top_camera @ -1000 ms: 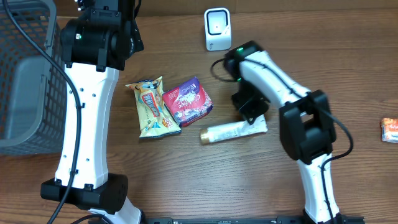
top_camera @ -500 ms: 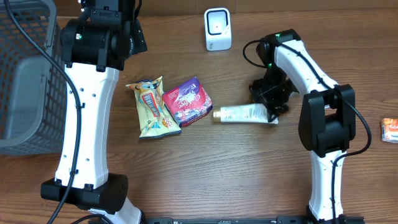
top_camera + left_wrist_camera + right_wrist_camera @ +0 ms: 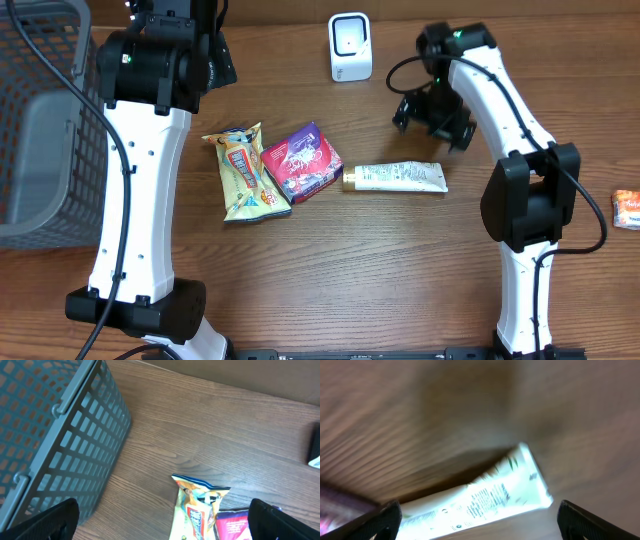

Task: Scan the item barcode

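White links [image 3: 145,200], black joints [image 3: 155,70], trailing black cables [image 3: 124,220] (green light [image 3: 458,36], right arm).

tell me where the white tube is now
In the overhead view the white tube lies flat right of centre, cap end beside the purple packet, the open right end effector behind it, not touching.

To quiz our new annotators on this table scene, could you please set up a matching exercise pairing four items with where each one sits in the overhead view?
Things:
1. white tube
2. scanner
3. grey basket
4. orange packet

Places:
A. at the picture's right edge
B. at the picture's left edge
C. lying just right of the purple packet
D. standing at the top, near the middle

Pairs: 1-C, 2-D, 3-B, 4-A.
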Robot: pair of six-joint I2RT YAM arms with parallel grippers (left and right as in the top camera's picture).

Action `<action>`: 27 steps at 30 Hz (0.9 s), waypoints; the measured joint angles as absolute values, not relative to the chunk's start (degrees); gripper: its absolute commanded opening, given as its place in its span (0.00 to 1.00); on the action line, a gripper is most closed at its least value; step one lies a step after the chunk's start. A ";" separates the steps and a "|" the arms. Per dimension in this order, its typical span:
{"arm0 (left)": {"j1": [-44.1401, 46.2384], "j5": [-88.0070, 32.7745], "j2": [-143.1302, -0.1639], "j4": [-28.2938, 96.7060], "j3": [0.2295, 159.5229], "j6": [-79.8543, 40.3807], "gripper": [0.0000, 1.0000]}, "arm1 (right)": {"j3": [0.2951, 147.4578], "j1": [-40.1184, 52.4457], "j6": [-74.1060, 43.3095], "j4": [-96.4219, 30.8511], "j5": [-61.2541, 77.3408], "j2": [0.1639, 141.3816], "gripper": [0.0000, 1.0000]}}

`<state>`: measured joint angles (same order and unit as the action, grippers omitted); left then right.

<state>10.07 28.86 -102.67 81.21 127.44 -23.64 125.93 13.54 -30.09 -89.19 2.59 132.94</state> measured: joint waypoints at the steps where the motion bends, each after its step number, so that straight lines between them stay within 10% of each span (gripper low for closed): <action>1: 10.07 28.86 -102.67 81.19 127.46 -23.92 1.00 | 127.87 13.54 -24.84 -89.41 2.48 132.92 1.00; 13: 10.11 27.59 -102.67 81.14 127.46 -26.68 1.00 | 131.09 13.54 27.55 -87.37 18.57 128.25 1.00; 27: 11.27 29.91 -102.67 81.19 127.44 -26.94 1.00 | 134.58 6.11 54.19 -91.46 29.08 115.39 0.98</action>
